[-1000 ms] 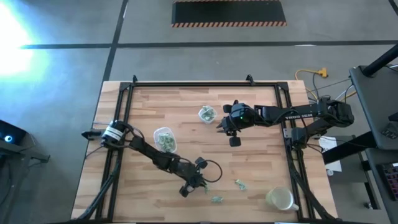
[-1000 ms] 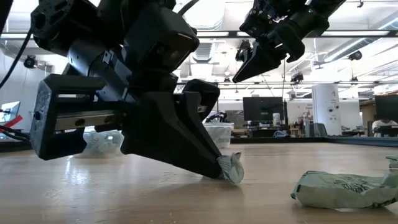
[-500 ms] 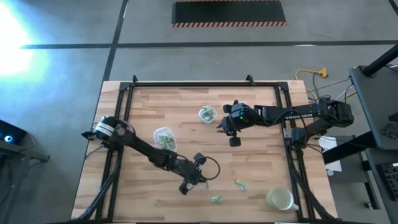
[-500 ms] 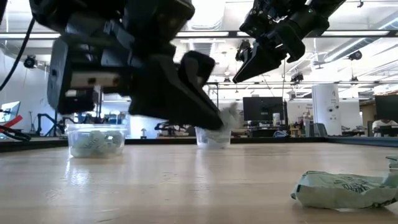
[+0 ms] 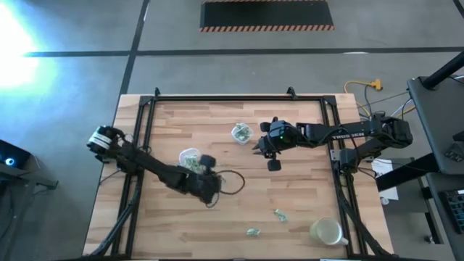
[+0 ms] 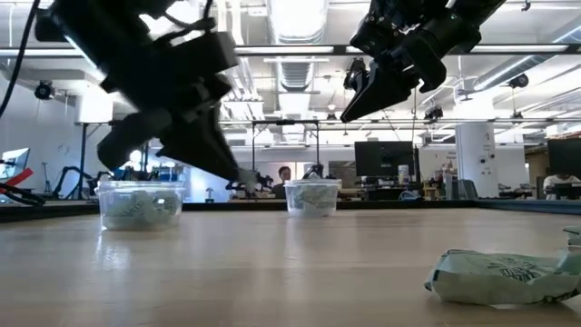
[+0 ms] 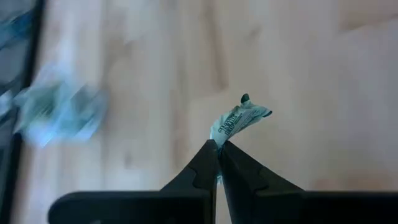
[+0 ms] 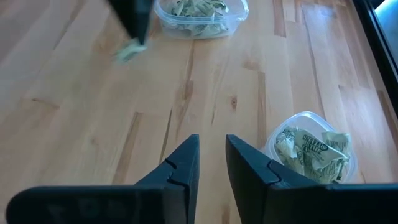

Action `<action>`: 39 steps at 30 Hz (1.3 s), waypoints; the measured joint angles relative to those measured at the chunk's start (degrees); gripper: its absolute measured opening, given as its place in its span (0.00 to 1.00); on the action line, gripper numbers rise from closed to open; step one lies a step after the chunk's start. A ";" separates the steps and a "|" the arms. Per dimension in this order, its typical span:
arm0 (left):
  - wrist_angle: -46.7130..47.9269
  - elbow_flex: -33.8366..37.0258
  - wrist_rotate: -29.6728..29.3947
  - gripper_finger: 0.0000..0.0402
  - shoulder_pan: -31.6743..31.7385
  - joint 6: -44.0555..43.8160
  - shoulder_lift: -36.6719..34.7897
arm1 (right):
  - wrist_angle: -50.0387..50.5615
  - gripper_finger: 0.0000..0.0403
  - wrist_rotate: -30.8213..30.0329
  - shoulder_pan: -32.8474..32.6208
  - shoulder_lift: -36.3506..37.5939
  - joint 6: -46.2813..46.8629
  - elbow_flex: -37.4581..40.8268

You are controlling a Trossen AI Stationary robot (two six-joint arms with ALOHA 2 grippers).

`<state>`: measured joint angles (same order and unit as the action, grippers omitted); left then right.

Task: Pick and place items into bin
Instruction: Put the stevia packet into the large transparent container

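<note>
The items are small pale green-and-white wrapped pieces. One piece (image 7: 239, 120) is in my left gripper (image 7: 218, 144), which is shut on it above the table, near the clear container (image 5: 190, 161) that holds several pieces. Two more pieces (image 5: 280, 214) (image 5: 252, 232) lie flat on the wood nearer the near edge; one piece (image 6: 504, 277) shows close in the low view. A second clear container (image 5: 241, 133) also holds pieces. My right gripper (image 8: 211, 158) hangs open above the table, beside that second container (image 8: 314, 152). My left gripper pinches one end of the wrapped piece (image 7: 222, 135) between its two fingertips. The fingers (image 6: 222, 163) slant downward. The rest of the piece sticks out past the fingertips, lifted clear of the table.
A pale round cup (image 5: 326, 232) stands near the table's near right corner. A black frame rail (image 5: 217, 99) runs along the table's edges. Bare wood (image 5: 290, 181) lies between the containers and the loose pieces.
My left gripper has risen from the tabletop with the piece shut between its fingertips. It has swung toward the far edge and left, toward the nearer container. The piece, which lay on the wood a second ago, is now lifted clear.
</note>
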<state>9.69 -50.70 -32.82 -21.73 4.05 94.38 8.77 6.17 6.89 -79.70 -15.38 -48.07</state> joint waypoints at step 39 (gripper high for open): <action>13.33 23.37 -1.79 0.00 -0.03 -26.27 -29.91 | -0.11 0.16 -0.04 0.00 0.00 0.06 0.63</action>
<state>23.02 -27.33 -34.61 -21.76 -22.22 64.46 8.67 6.13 6.89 -79.70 -15.31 -47.44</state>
